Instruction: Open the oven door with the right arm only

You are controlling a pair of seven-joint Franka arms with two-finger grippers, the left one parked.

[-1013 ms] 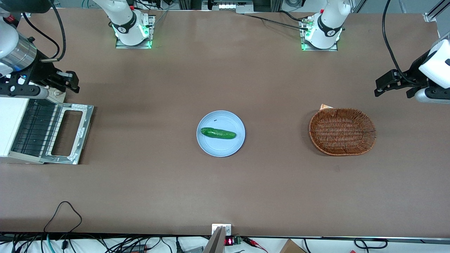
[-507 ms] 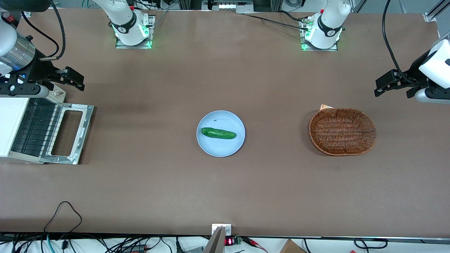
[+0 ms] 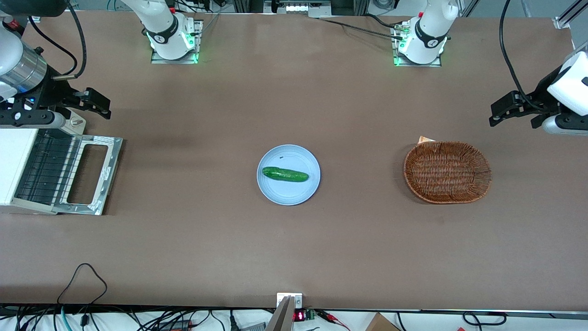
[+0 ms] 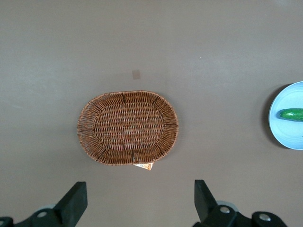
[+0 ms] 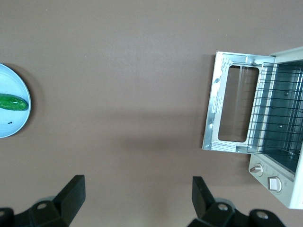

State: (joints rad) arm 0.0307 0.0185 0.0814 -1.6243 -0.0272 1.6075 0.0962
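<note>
The white oven (image 3: 11, 165) stands at the working arm's end of the table, its wire rack showing. The oven door (image 3: 114, 165) lies swung down flat on the table in front of it, its silver frame and glass window facing up. In the right wrist view the door (image 5: 213, 113) and the oven (image 5: 279, 170) with its knobs show below the camera. The right arm's gripper (image 3: 102, 105) hangs open and empty above the table, farther from the front camera than the door and apart from it. Its fingers (image 5: 75, 189) stand wide over bare table; the gripper (image 5: 137, 189) holds nothing.
A blue plate (image 3: 294, 158) with a green cucumber (image 3: 285, 174) sits mid-table; it also shows in the right wrist view (image 5: 19, 123). A brown wicker basket (image 3: 487, 172) lies toward the parked arm's end, seen too in the left wrist view (image 4: 90, 137).
The gripper has moved away from the oven door, farther from the front camera and a little toward the table's middle; over the last half second it hardly moved. The door stays flat.
</note>
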